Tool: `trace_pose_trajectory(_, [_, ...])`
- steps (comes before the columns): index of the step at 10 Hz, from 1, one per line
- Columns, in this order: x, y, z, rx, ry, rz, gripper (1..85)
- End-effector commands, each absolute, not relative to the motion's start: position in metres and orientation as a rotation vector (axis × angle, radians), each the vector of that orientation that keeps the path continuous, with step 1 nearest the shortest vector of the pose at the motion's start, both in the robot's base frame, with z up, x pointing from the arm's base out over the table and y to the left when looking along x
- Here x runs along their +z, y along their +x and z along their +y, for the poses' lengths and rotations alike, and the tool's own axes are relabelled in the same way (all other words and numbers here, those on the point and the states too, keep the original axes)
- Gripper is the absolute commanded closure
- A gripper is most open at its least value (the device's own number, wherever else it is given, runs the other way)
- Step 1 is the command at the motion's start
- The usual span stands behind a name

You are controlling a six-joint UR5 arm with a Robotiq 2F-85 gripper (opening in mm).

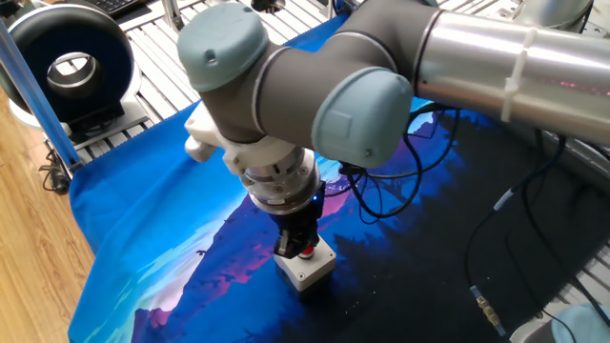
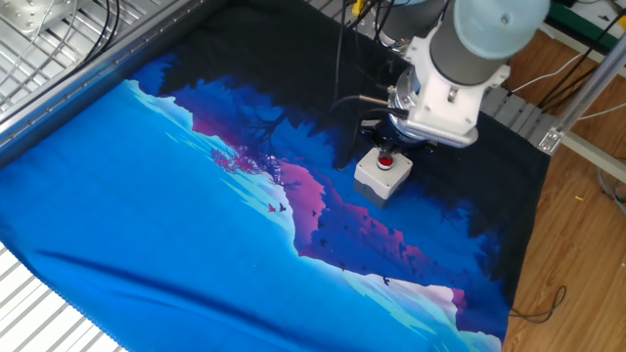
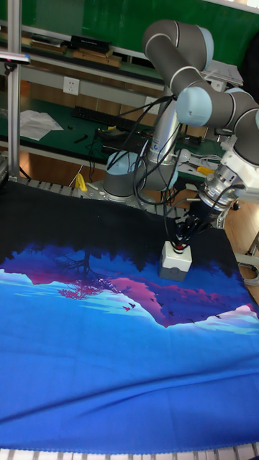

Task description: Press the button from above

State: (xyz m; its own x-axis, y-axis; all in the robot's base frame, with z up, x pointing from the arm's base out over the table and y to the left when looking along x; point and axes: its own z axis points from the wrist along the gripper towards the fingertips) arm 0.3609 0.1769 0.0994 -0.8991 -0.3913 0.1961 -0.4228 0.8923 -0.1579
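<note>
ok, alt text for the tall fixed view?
A grey robot arm reaches down at a slant, its dark pincer right at the red button on a small light-grey box. The box sits on a blue, purple and black landscape-print cloth.

no readable text, labels or numbers anywhere.

Under the black matt-looking gripper (image 3: 184,238) sits a small light-grey square box (image 3: 175,261) of smooth, plastic-looking finish, its round red button (image 2: 385,161) glossy. Beneath both spreads a printed cloth (image 2: 196,225) in blue, purple and black, smooth with soft wrinkles and a slight sheen. The arm's thick grey tube (image 1: 515,67) behind the gripper shines like brushed metal; its pale blue-grey joint caps (image 1: 221,40) look like matt plastic. Beyond the cloth's edge lie ribbed metal slats (image 1: 133,67) and a wood-grain floor (image 1: 29,238).
</note>
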Motion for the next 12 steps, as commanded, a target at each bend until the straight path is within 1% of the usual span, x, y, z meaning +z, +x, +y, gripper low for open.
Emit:
trace_pose_trajectory(1, [0.0977, 0.3571, 0.186, 0.277, 0.631, -2.881, 84.7])
trace_pose_trajectory(6, [0.0919, 0.3617, 0.183, 0.29, 0.638, -2.882, 84.7])
trace_pose_trajectory(12, [0.0927, 0.361, 0.1814, 0.257, 0.659, -2.866, 84.7])
